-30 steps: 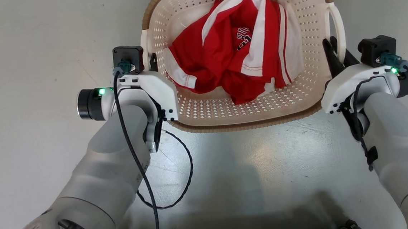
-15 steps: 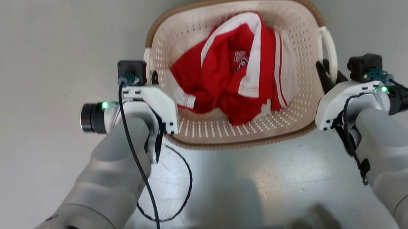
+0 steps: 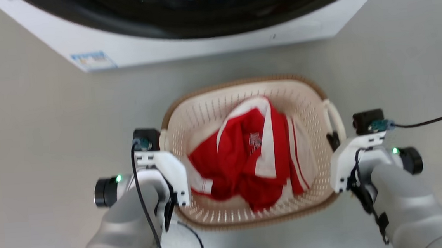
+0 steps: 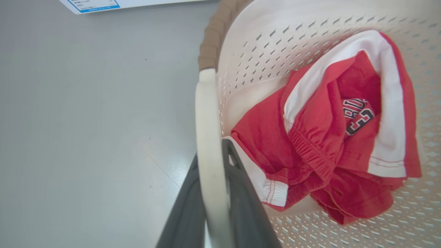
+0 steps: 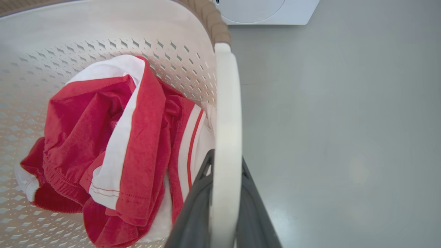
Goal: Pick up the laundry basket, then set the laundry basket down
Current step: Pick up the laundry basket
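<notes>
The laundry basket is cream, perforated and brown-rimmed, and stands in the middle of the head view, between my two arms. My left gripper is shut on its left white loop handle, whose band runs between the dark fingers. My right gripper is shut on the right loop handle in the same way, one finger on each side of the band. A crumpled red and white garment lies inside the basket. Whether the basket is off the floor I cannot tell.
A white washer with a dark round door stands just beyond the basket, across the top of the head view. Smooth grey floor lies on both sides. A black cable trails from my right wrist.
The whole head picture has shifted: the washer has come into view at the top, and basket and arms sit lower and look smaller. Both grippers stay on the handles.
</notes>
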Tool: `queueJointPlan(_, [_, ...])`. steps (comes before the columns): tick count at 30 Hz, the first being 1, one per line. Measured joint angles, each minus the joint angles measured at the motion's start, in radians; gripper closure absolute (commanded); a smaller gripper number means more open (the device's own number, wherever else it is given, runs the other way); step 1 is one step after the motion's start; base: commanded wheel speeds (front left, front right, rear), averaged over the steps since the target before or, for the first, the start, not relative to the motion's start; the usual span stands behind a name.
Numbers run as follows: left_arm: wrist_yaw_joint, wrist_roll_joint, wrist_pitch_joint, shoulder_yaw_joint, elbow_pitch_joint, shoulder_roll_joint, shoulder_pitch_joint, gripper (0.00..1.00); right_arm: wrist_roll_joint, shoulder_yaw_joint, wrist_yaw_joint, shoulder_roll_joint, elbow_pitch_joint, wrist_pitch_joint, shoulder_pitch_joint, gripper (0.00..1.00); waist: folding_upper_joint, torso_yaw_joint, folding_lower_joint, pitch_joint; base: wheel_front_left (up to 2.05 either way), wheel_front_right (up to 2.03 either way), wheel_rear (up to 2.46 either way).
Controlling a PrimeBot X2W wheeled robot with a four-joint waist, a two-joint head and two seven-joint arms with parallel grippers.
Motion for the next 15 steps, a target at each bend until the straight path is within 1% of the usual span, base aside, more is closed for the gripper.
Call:
queueJointPlan(4, [-0.024, -0.021, 0.03, -0.013, 0.015, 0.004, 0.057, 1.0, 0.036, 0.044, -0.001, 0.009, 0.001, 0.045, 0.049, 1.0, 0.0, -0.014, 0.0, -0.102, 0.0, 0.0, 0.0])
queueJointPlan(5, [-0.039, -0.035, 0.052, -0.016, 0.023, 0.003, 0.089, 1.0, 0.059, 0.06, -0.001, 0.011, 0.0, 0.064, 0.078, 1.0, 0.0, -0.021, 0.0, -0.155, 0.0, 0.0, 0.0])
queueJointPlan(7, [-0.051, -0.044, 0.077, -0.026, 0.032, 0.003, 0.118, 1.0, 0.074, 0.086, -0.001, 0.014, 0.0, 0.09, 0.106, 1.0, 0.0, -0.029, 0.0, -0.207, 0.0, 0.0, 0.0])
queueJointPlan(12, [-0.069, -0.058, 0.108, -0.047, 0.049, 0.003, 0.181, 1.0, 0.107, 0.15, -0.001, 0.02, -0.004, 0.134, 0.169, 1.0, 0.0, -0.048, 0.0, -0.332, 0.0, 0.0, 0.0])
queueJointPlan(15, [-0.087, -0.064, 0.136, -0.055, 0.059, 0.004, 0.215, 1.0, 0.123, 0.187, -0.001, 0.021, -0.011, 0.167, 0.193, 1.0, 0.0, -0.059, -0.0001, -0.399, 0.0, 0.0, 0.0])
